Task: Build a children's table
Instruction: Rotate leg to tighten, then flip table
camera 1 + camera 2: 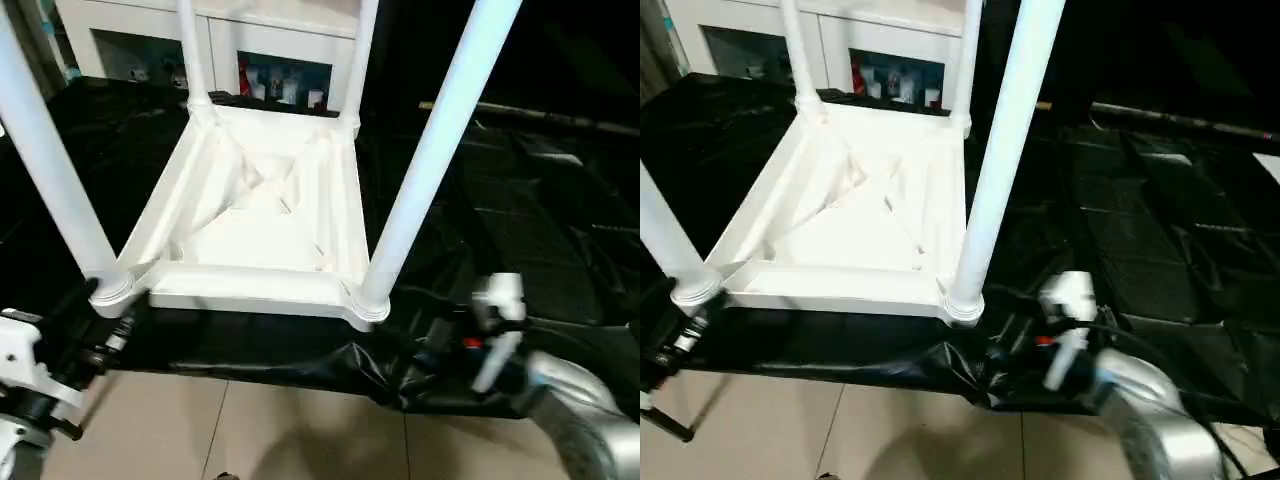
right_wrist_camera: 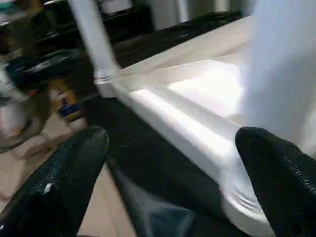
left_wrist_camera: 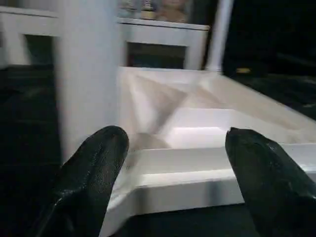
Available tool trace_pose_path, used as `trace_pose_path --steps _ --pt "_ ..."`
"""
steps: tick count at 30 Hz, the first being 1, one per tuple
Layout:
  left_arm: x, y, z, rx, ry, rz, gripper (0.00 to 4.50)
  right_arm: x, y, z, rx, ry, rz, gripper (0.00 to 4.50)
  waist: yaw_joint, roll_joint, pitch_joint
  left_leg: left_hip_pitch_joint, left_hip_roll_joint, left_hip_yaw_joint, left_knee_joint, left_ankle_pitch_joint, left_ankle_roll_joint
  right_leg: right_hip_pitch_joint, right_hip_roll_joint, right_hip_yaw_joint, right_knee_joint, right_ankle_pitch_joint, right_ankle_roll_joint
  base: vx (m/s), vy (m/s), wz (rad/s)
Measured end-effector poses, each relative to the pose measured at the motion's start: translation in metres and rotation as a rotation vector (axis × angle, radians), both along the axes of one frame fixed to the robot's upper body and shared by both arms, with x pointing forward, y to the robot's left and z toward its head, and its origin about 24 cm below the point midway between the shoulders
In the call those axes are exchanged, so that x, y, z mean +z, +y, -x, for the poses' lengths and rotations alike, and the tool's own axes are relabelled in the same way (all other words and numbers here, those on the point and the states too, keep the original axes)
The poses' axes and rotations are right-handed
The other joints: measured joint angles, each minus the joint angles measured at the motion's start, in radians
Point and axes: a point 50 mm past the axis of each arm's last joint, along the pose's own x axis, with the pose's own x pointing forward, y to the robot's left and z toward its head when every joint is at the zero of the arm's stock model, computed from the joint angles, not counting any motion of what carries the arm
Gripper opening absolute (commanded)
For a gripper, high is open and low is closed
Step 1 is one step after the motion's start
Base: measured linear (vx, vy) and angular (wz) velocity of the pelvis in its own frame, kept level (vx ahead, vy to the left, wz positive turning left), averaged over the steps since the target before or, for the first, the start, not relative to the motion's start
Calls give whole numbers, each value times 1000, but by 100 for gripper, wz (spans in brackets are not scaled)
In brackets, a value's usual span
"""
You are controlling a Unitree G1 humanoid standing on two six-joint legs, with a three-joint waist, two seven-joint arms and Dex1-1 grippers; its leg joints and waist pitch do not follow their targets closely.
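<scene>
The children's table (image 1: 255,225) lies upside down on a black sheet, ribbed underside up. A white tubular leg rises from each corner socket: near left (image 1: 45,160), near right (image 1: 430,150), far left (image 1: 190,50), far right (image 1: 360,55). My left gripper (image 3: 175,140) is open just before the near-left corner, its black fingers (image 3: 98,163) apart and holding nothing, the near-left leg (image 3: 86,74) close ahead. My right gripper (image 2: 173,138) is open beside the near-right corner, fingers (image 2: 276,168) spread wide and empty, the near-right leg (image 2: 281,64) close by one finger.
A white cabinet with glass doors (image 1: 270,40) stands behind the work surface. The black sheet (image 1: 520,220) spreads to the right and hangs crumpled over the front edge. Tiled floor (image 1: 300,430) lies below that edge. My silver right forearm (image 1: 580,400) is at the lower right.
</scene>
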Motion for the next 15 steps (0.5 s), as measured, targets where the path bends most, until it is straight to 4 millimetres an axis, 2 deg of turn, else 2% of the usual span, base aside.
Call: trace_pose_path --steps 2,3,6,8,12,15 --pt "1 5 1 29 5 -23 419 -2 10 -1 34 -1 -8 450 1 -2 -1 1 1 0 0 1 -1 0 0 0 0 0 -1 0 0 0" --pt "2 7 1 41 7 -26 443 -4 15 -3 45 -4 -11 450 1 -5 -3 2 1 1 0 1 -2 0 0 0 0 1 -1 0 0 0" --pt "1 9 1 64 15 -24 450 -6 25 -10 51 -24 -19 450 6 -15 -3 3 1 1 0 1 -2 -3 0 0 -1 2 -2 0 0 0" --pt "-1 13 -1 89 23 -19 450 -5 29 -18 10 -57 -17 450 10 -15 -3 5 1 2 0 1 -2 -3 0 0 -1 3 -2 0 0 0" --pt "2 21 -22 116 -10 -2 450 -5 34 -34 -104 -96 -6 450 28 -16 -3 6 1 2 0 3 -5 -3 0 0 1 5 0 0 0 0" --pt "5 19 -38 77 -25 17 450 -9 34 -37 -147 -93 -6 450 34 -18 -5 6 1 2 0 4 -6 -3 0 0 2 7 -2 0 0 0"
